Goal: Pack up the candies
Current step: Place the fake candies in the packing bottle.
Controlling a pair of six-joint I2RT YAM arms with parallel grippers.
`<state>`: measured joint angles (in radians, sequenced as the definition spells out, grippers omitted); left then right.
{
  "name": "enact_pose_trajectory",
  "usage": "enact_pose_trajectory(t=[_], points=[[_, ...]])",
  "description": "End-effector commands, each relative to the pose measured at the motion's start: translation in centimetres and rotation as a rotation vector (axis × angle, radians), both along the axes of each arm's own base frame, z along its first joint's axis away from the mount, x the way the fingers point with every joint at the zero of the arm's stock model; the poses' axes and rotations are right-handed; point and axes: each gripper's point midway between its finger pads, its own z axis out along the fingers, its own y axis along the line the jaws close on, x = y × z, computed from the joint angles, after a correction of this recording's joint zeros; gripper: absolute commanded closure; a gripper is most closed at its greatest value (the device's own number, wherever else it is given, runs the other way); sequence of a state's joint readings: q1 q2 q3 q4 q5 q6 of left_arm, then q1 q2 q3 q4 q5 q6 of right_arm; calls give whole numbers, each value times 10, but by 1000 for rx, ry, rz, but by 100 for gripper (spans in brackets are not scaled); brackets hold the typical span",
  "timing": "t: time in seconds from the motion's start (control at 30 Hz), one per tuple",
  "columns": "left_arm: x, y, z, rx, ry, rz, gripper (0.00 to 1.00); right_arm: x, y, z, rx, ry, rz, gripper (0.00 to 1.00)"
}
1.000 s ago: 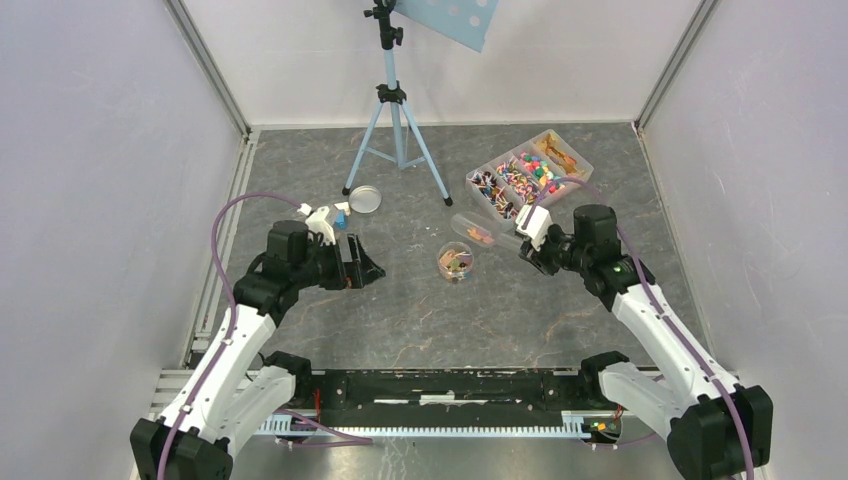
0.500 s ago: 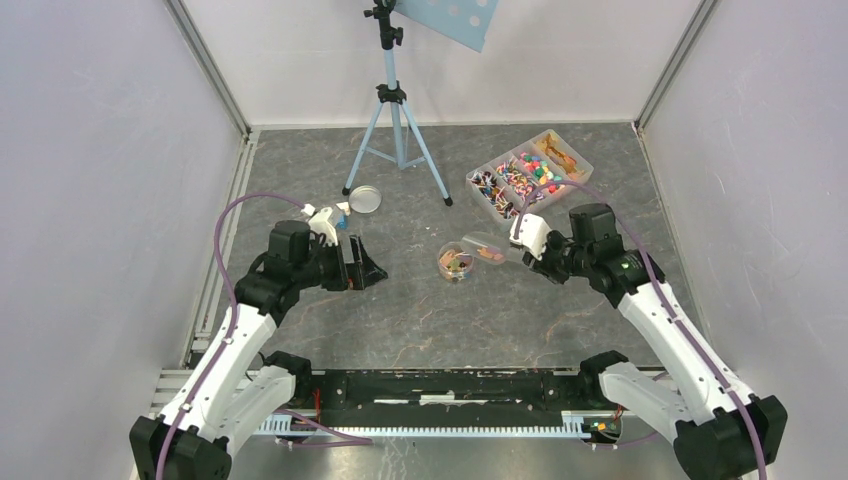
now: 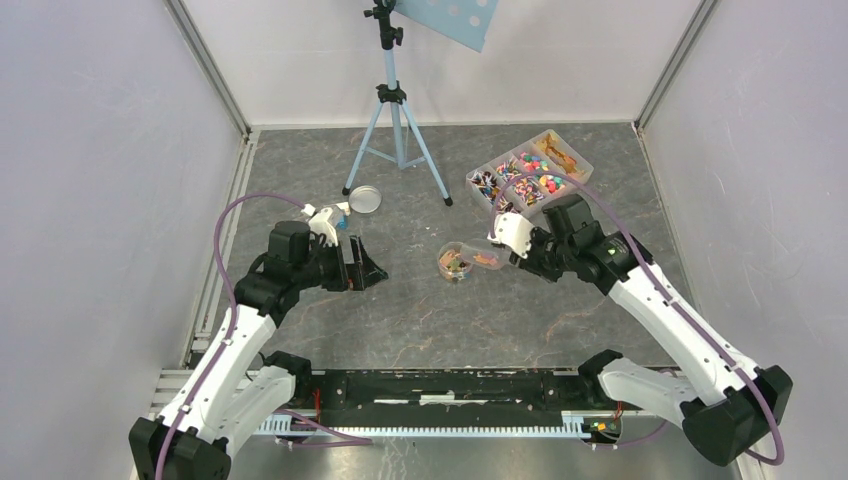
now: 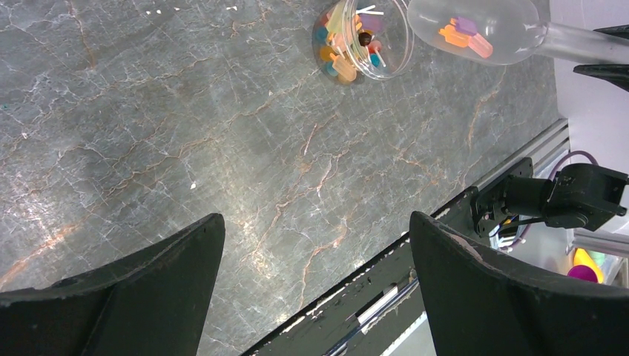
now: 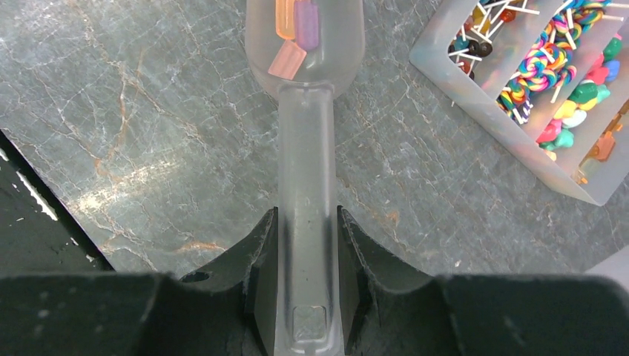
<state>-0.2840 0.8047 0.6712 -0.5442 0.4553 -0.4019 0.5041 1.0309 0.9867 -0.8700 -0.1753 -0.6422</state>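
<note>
Bright, even light, sharp focus; faint sheen on the tabletop (image 4: 245,215).

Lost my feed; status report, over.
Right gripper shut on scoop, candies aboard, beside jar. Left gripper open, empty. Nothing between scoop and jar.

two white arms (image 3: 222,355) with black joints (image 3: 288,243), purple cables (image 3: 262,196), black end effector fingers (image 4: 141,297)

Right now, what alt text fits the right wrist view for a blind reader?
The right gripper clamps the handle of a clear scoop holding a few candies over a grey table; a sweets tray sits upper right.
</note>
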Motion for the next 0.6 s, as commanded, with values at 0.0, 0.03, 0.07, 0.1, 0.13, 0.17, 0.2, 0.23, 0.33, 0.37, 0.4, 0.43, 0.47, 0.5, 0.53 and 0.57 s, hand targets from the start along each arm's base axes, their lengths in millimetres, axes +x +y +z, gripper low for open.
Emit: enact_pose_trajectory(t=[0.0,0.03,0.07,0.1,0.13,0.17,0.2,0.23,0.33,0.37,0.4,0.43,0.47,0.5,0.53,0.57], points=[[1,-2,7,2,-60,-37,0,8,-1,17,-32,-25,-62,100],[2,-2,7,2,-59,-36,0,8,1,18,-37,-24,-63,100],[1,-2,7,2,-61,-36,0,8,2,18,-46,-18,-67,100],[1,-2,7,2,-60,-36,0,8,3,20,-54,-19,-67,100],[1,-2,7,2,-62,-37,0,8,4,19,-64,-13,-65,100],[1,-2,7,2,-62,-36,0,8,5,21,-72,-13,-66,100],[1,-2,7,2,-63,-35,0,9,5,22,-79,-13,-70,100],[1,-2,7,2,-63,-36,0,8,6,23,-91,-8,-69,100],[2,-2,8,3,-66,-32,0,10,7,27,-127,-11,-79,100],[1,-2,8,2,-65,-34,0,9,8,27,-135,-7,-74,100],[2,-1,9,3,-69,-32,0,9,9,27,-145,-2,-71,100],[2,-2,8,2,-69,-33,0,9,9,27,-155,-2,-74,100],[1,-2,8,3,-69,-33,0,8,10,26,-169,5,-73,100],[2,-2,9,2,-70,-32,0,8,10,27,-179,6,-75,100],[2,-1,9,2,-70,-29,0,7,10,27,-189,10,-75,100],[1,-1,9,3,-68,-30,0,6,11,27,-197,12,-73,100]])
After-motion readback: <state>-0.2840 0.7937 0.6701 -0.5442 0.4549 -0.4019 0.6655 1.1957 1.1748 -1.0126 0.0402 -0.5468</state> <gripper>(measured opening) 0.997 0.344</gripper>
